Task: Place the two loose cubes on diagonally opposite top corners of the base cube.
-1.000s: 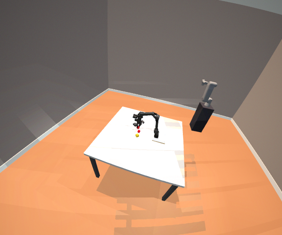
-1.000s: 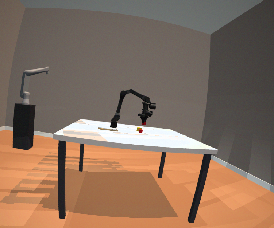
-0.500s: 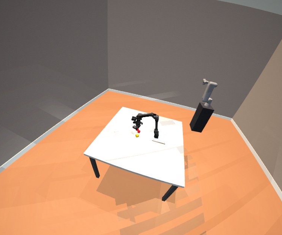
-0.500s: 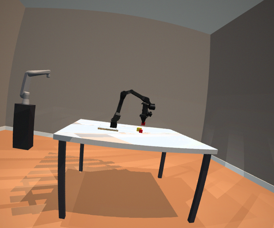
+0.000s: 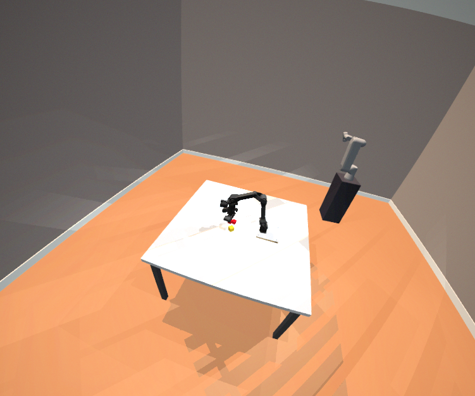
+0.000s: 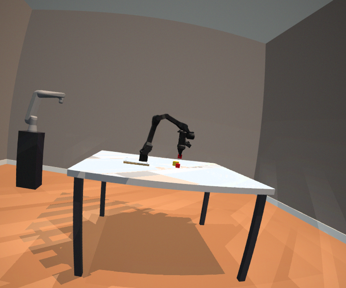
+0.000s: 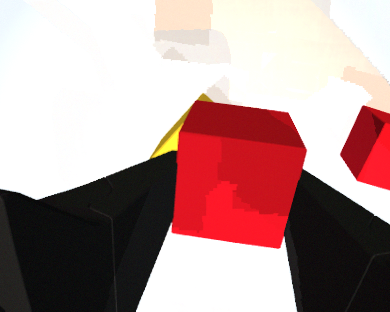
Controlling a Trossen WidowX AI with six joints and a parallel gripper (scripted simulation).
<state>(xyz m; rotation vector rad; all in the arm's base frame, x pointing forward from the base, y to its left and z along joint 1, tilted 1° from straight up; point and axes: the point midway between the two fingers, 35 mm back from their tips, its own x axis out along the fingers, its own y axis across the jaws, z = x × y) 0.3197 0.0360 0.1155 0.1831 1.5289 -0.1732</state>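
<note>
Gripper (image 7: 230,215) clenched on red cube (image 7: 237,171), one black finger (image 7: 107,242) pressed to each side face, cube level and carried clear of the table (image 6: 197,179). In exterior view, gripper (image 6: 180,154) pointing straight down, held red cube (image 6: 179,156) at its tips, above and just beside the yellow base cube (image 6: 175,163). Yellow base cube (image 7: 170,138) showing in wrist view as a sliver behind and upper left of the held cube, mostly hidden. Second red cube (image 7: 381,148) to the right of the claw, resting on the table, touching or just beside the base cube (image 6: 178,165); cannot tell which. Top view: held cube (image 5: 233,221) close above yellow base cube (image 5: 231,228). Arm (image 6: 163,123) arched up from its mount near a thin tan strip (image 6: 135,163). Grey arm on dark pedestal (image 6: 28,159) well apart, on the floor.
</note>
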